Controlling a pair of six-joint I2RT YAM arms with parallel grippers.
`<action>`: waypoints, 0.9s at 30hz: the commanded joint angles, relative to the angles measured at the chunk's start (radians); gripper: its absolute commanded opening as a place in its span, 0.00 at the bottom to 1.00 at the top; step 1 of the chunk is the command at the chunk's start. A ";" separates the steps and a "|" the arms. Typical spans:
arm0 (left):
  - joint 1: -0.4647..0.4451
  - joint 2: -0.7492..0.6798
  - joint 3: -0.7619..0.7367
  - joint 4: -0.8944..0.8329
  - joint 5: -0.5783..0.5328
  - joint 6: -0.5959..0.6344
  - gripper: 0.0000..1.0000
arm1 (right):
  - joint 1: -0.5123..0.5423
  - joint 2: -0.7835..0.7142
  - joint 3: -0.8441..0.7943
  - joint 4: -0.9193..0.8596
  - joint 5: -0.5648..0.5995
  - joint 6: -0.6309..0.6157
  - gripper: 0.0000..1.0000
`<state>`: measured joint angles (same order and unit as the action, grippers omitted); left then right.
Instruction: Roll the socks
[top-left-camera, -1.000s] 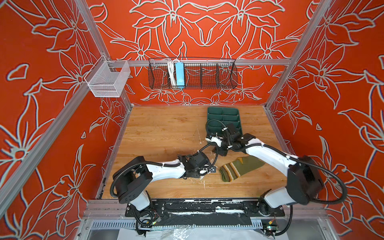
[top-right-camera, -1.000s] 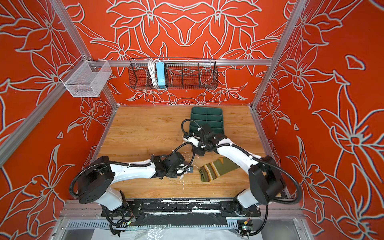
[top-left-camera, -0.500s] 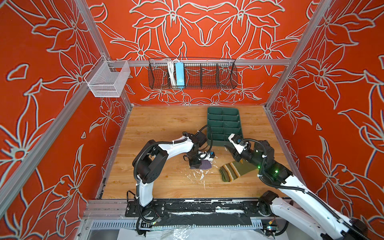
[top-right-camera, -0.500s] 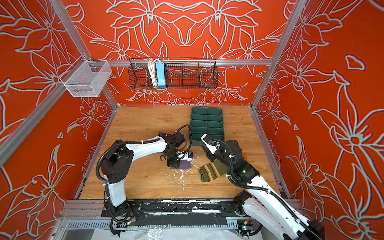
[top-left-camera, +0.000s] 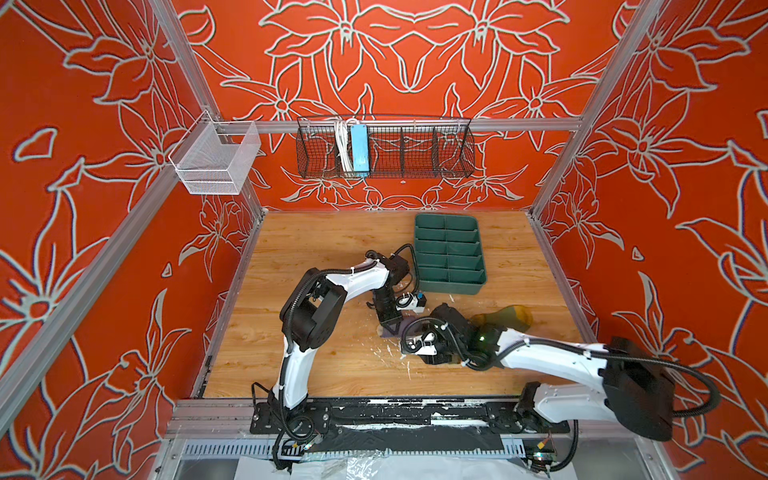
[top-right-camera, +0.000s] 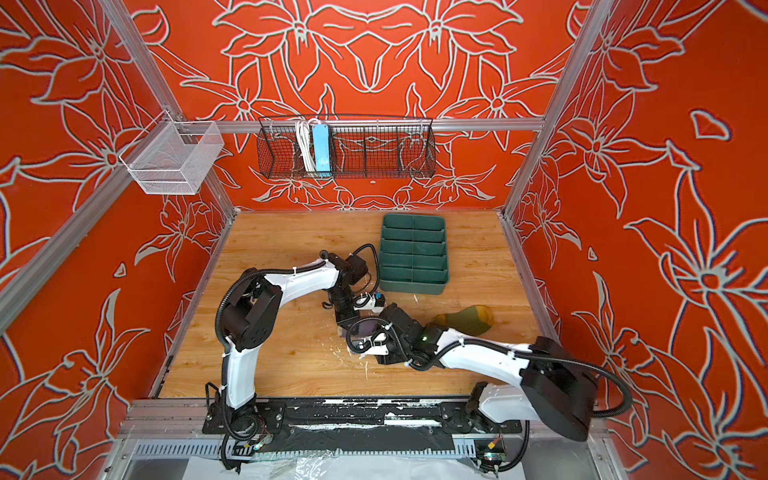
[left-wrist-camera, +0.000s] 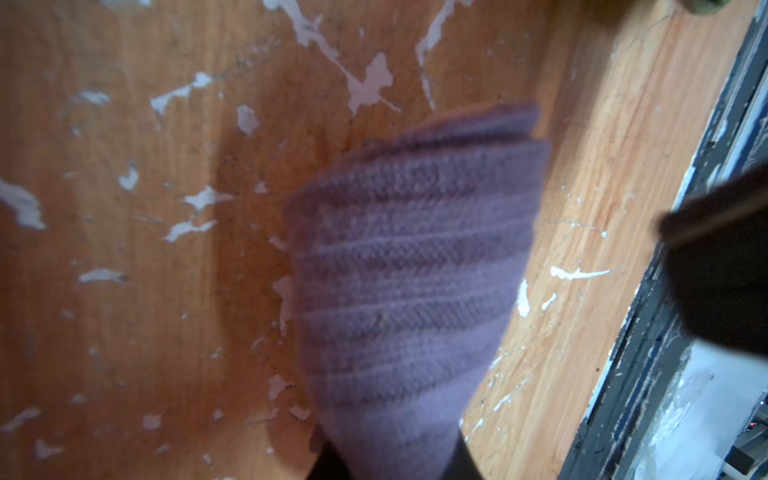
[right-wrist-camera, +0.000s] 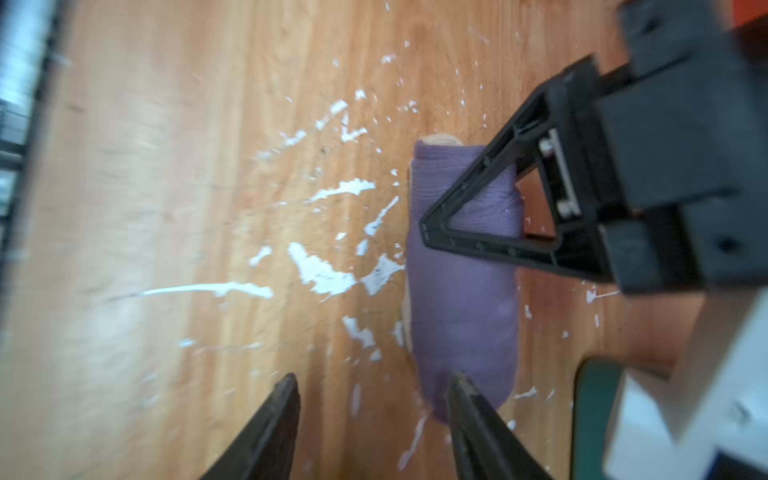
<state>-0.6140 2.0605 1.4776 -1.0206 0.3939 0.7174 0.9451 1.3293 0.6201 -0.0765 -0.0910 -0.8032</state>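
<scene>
Rolling sock one: the purple ribbed fabric sock (right-wrist-camera: 461, 270) sits rolled on the scuffed wooden table (right-wrist-camera: 166, 208), clamped by the left gripper (top-left-camera: 387, 323). The right gripper (right-wrist-camera: 374, 382) is spread, empty, just beside it. Next prob. needs a cuff tuck w/o unrolling. The olive-green flat fabric sock (top-left-camera: 505, 316) lies apart, not yet rolled.

Both top views: mounted high at front, tilted down toward back wall (top-left-camera: 382, 62), far off, whole worktop (top-left-camera: 324, 249) in each, nearly same coverage. Left wrist: very close above purple sock (left-wrist-camera: 407, 270), facing worktop. Right wrist: low, close, past right tool (right-wrist-camera: 374, 380); shares that sock.
</scene>
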 joint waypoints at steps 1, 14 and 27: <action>0.003 0.061 -0.023 -0.050 -0.016 0.007 0.01 | 0.000 0.085 0.051 0.181 0.089 -0.078 0.61; 0.003 0.070 -0.010 -0.067 -0.007 0.007 0.02 | -0.043 0.251 0.082 0.240 0.084 -0.094 0.60; 0.000 -0.044 -0.024 0.043 -0.049 -0.019 0.17 | -0.041 0.280 0.119 0.015 0.054 -0.076 0.12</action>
<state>-0.6056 2.0533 1.4784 -1.0161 0.3969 0.7094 0.9092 1.5940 0.7387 0.0666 -0.0174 -0.8864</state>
